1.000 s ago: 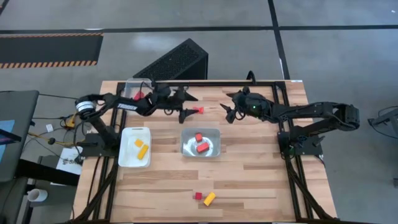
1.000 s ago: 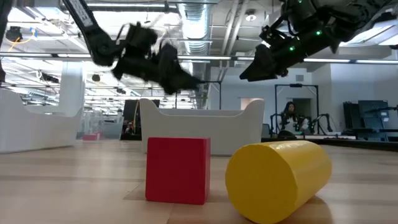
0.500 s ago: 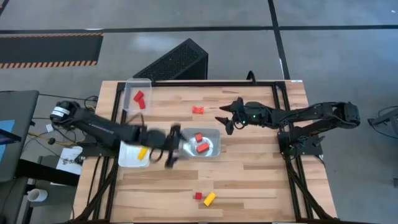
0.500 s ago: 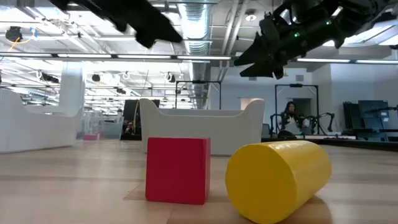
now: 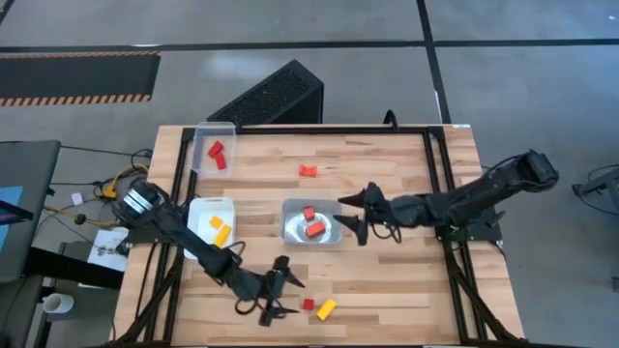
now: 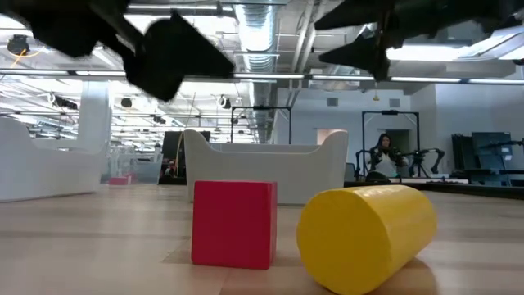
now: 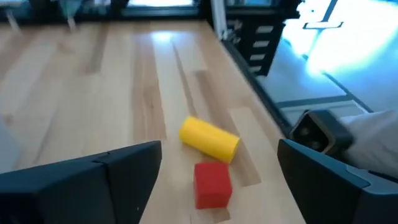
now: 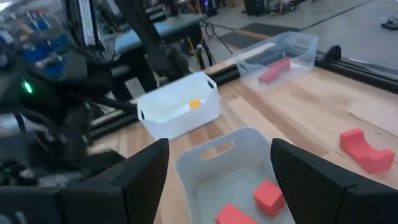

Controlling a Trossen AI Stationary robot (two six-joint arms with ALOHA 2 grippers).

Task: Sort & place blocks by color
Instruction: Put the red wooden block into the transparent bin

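**A:** Where was the left gripper (image 5: 281, 296)?

**B:** Low at the table's near edge, just beside the red cube (image 5: 309, 304) and the yellow cylinder (image 5: 326, 308). Jaws spread wide, nothing between them. Its wrist view had the cube (image 7: 212, 183) and the cylinder (image 7: 209, 139) lying between the fingers (image 7: 87, 180), touching neither.

**A:** Were those two blocks touching each other?

**B:** Close together on the bare wood. Touching or not, I couldn't tell; the overhead was too small for that.

**A:** And the right gripper (image 5: 352, 215)?

**B:** At the right rim of the middle clear tray (image 5: 290, 232), jaws also wide, holding nothing. Its fingers (image 8: 138, 169) framed that tray.

**A:** What was in the tray?

**B:** Two red blocks (image 5: 311, 222), one small, one larger.

**A:** The other trays?

**B:** The white tray (image 5: 195, 246) at the left held two yellow blocks (image 5: 219, 228). The far-left clear tray (image 5: 201, 132) had two red pieces (image 5: 216, 154).

**A:** Any strays?

**B:** One red arch-shaped block (image 5: 308, 170) lay loose on the wood at the far middle, well apart from every tray.
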